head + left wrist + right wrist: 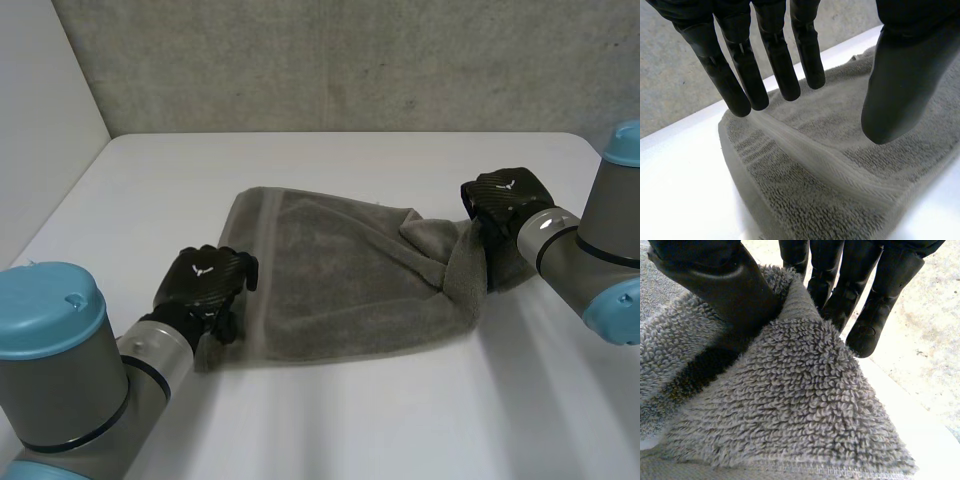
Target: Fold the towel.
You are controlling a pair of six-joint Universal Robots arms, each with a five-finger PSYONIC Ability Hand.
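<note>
A grey terry towel (340, 280) lies spread and partly bunched on the white table (350, 420). My left hand (205, 283) hovers over the towel's near left corner. In the left wrist view its fingers (740, 65) are straight and the thumb stands apart, with the towel's hemmed band (830, 165) under them and nothing held. My right hand (505, 197) is at the towel's right end, which is lifted off the table and gathered into folds. In the right wrist view the thumb (725, 285) and fingers pinch a raised edge of the towel (790, 410).
A grey concrete wall (350, 60) stands behind the table's far edge, and a pale wall (40, 120) borders its left side. Bare table surface lies in front of the towel and beyond it.
</note>
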